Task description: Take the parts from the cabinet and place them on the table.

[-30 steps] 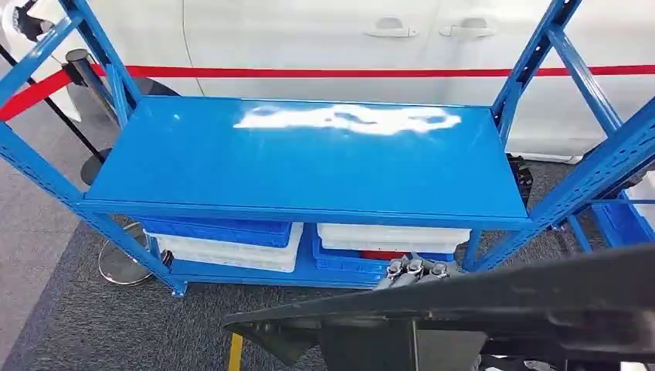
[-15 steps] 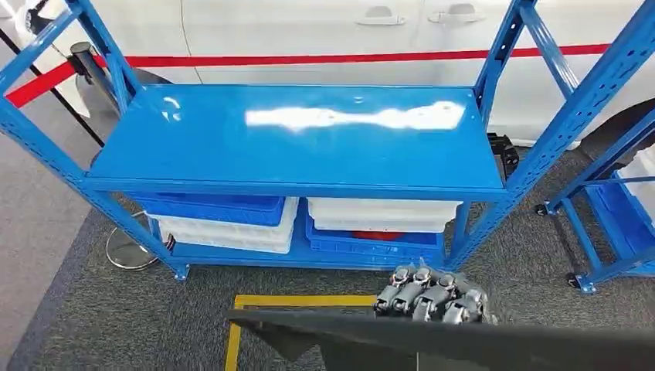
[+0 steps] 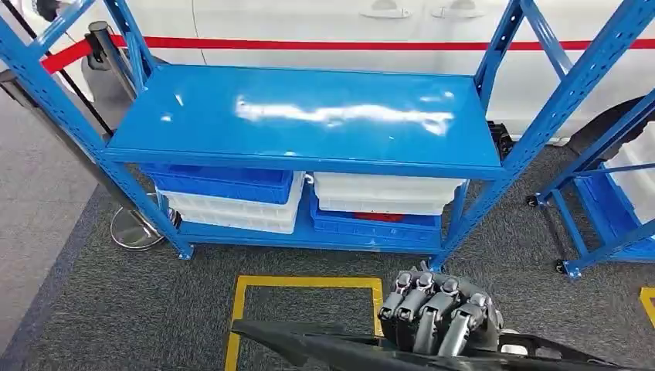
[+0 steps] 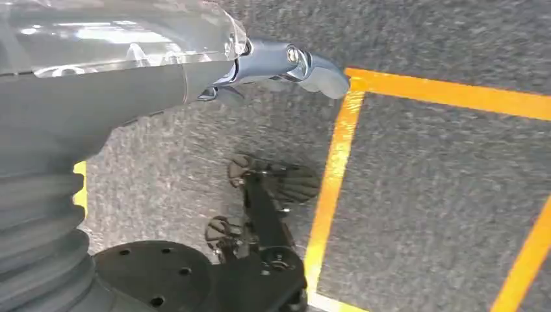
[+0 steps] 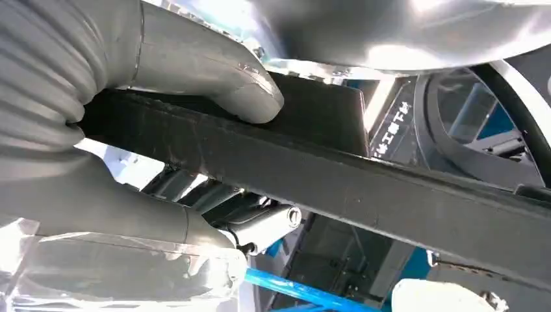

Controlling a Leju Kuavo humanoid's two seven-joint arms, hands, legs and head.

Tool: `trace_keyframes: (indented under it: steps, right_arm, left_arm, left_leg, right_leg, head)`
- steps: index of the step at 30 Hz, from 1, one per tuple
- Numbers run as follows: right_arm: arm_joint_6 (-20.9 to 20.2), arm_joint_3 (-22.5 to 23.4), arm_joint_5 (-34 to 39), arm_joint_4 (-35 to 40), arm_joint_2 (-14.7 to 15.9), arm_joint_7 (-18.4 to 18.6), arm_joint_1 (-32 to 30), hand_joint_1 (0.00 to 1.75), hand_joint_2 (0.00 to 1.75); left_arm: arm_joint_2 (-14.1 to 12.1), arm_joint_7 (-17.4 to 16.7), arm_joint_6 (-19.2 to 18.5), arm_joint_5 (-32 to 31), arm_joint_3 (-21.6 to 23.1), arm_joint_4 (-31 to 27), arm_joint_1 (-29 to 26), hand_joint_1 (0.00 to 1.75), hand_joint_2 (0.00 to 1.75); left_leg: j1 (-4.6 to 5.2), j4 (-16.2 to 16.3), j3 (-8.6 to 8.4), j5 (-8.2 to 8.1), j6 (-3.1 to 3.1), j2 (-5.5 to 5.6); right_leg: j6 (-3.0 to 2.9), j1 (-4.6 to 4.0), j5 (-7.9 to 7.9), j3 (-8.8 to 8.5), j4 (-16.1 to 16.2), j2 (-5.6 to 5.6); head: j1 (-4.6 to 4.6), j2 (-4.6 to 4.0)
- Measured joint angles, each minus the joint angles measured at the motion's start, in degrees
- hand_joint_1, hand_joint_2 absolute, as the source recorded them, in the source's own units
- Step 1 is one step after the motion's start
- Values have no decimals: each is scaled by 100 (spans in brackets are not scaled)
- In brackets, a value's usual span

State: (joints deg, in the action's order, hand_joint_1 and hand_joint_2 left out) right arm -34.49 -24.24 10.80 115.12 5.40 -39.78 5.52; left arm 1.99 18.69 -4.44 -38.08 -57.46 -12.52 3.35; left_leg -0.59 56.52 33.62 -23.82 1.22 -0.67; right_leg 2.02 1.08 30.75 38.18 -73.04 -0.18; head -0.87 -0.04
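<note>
Grasping a long black part, our right hand wraps it; our left hand's fingers lie released.

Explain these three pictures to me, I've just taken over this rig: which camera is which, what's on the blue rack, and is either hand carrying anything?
It is a wheeled humanoid with two arms. The head view looks down at a blue rack: its top shelf is bare, and blue and white bins are stacked beneath. The right hand grips a long black part; the right wrist view shows its thumb pressing on that part. The left wrist view looks at grey carpet with yellow tape; the left hand seems to hold nothing, though its fingers are mostly hidden.
</note>
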Motion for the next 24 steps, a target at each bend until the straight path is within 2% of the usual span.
trace_keyframes:
  steps: [1,2,3,4,5,7,8,9,10,11,12,13,14,15,16,17,18,19,22,23,24]
  right_arm:
    - [-74,26,-20,2,-2,0,-11,175,175]
    - [-159,66,-55,2,-2,0,-18,175,175]
    - [-223,103,-83,11,-4,0,-18,175,175]
    - [-271,144,-120,22,-15,-2,-21,175,175]
    - [-275,175,-149,31,-20,-2,-29,175,175]
    - [-275,201,-184,35,-35,-2,-24,175,175]
    - [-273,208,-192,35,-48,-2,-20,175,175]
    - [-244,214,-203,39,-61,-2,-14,175,175]
    - [-209,221,-221,48,-79,-2,-15,175,175]
    - [-157,229,-236,68,-94,-2,-20,175,175]
    - [-137,251,-240,90,-98,-2,-28,175,175]
    - [-129,281,-262,111,-103,-2,-39,175,175]
    - [-129,308,-304,138,-105,-2,-65,175,175]
    - [-157,336,-321,164,-107,-2,-90,175,175]
    - [-194,358,-334,190,-107,-2,-103,175,175]
    - [-240,380,-341,223,-109,-2,-105,175,175]
    - [-279,400,-341,253,-114,-4,-107,175,175]
    - [-284,411,-341,280,-116,-4,-103,175,175]
    - [-290,454,-356,319,-127,-2,-118,175,175]
    - [-295,463,-358,339,-129,-4,-116,175,175]
    - [-330,479,-352,352,-129,-2,-113,175,175]
  left_arm:
    - [4,4,15,-33,2,0,-1,0,175]
    - [15,18,31,-42,4,0,-5,0,175]
    - [15,15,50,-74,7,-2,-10,0,175]
    - [18,11,85,-114,13,-2,-13,0,175]
    - [15,11,107,-158,17,-2,-14,0,175]
    - [15,9,120,-212,39,-2,-11,0,175]
    - [9,9,125,-216,48,-2,-14,0,175]
    - [9,9,125,-232,52,-2,-15,0,175]
    - [9,9,125,-249,57,-2,-20,0,175]
    - [9,13,116,-299,65,-2,-20,0,175]
    - [9,15,116,-306,74,-2,-20,0,175]
    - [9,15,116,-337,81,-2,-22,0,175]
    - [7,15,116,-339,85,-2,-24,0,175]
    - [7,15,116,-350,87,-2,-24,0,175]
    - [7,15,116,-354,90,-2,-22,0,175]
    - [7,17,116,-361,90,-2,-22,0,175]
    - [-6,18,118,-376,90,-2,-20,0,175]
    - [-17,18,118,-385,90,-2,-27,0,175]
    - [-22,24,116,-393,90,-2,-25,0,175]
    - [-20,24,118,-391,92,-2,-19,0,175]
    - [-20,24,118,-391,92,-2,-10,0,175]
  left_leg:
    - [-4,28,79,18,-17,2]
    - [-4,67,150,54,-45,5]
    - [11,109,202,75,-81,8]
    - [21,157,229,100,-115,9]
    - [22,152,221,140,-160,9]
    - [9,115,226,213,-243,9]
    - [-12,148,259,186,-272,19]
    - [-14,324,340,-28,-294,22]
    - [-24,664,471,-313,-308,22]
    - [-25,1138,644,-602,-327,22]
    - [-25,1604,803,-812,-345,23]
    - [-25,1891,876,-885,-352,22]
    - [-25,1898,817,-824,-347,23]
    - [-24,1632,614,-658,-331,23]
    - [-24,1185,319,-451,-306,34]
    - [-21,579,-51,-241,-261,92]
    - [-16,180,-257,-299,-200,218]
    - [-9,123,-328,-295,-202,257]
    - [22,94,-289,-280,-153,182]
    - [-57,-13,-313,-228,-88,129]
    - [-46,-39,-324,-204,-60,82]
  right_leg:
    - [-1,12,-191,-281,363,-1]
    - [-7,24,-272,-640,839,-4]
    - [-34,16,-91,-1003,1306,-2]
    - [-103,-22,1,-1100,1566,24]
    - [-131,-32,-14,-1063,1552,15]
    - [-234,-54,-66,-1027,1544,17]
    - [-308,-11,-134,-1008,1582,-9]
    - [-360,-16,-171,-972,1582,-18]
    - [-396,-21,-201,-934,1581,-20]
    - [-405,-31,-235,-888,1577,-25]
    - [-408,-45,-267,-840,1570,-26]
    - [-407,-56,-289,-800,1563,-26]
    - [-400,-61,-305,-772,1552,-23]
    - [-391,-64,-315,-755,1544,-6]
    - [-380,-69,-322,-751,1535,18]
    - [-374,-74,-325,-752,1524,32]
    - [-366,-67,-327,-739,1521,37]
    - [-328,-84,-347,-699,1514,58]
    - [-226,-58,-406,-673,1531,134]
    - [-182,-90,-378,-665,1510,152]
    - [-162,-76,-280,-609,1400,117]
  head:
    - [2,0]
    - [2,0]
    - [4,0]
    - [-6,0]
    - [7,0]
    - [22,0]
    - [20,0]
    - [18,0]
    - [9,0]
    - [11,0]
    - [11,0]
    - [11,0]
    - [11,0]
    - [9,0]
    - [11,0]
    - [11,0]
    - [15,0]
    - [18,0]
    - [13,0]
    - [15,0]
    - [18,0]
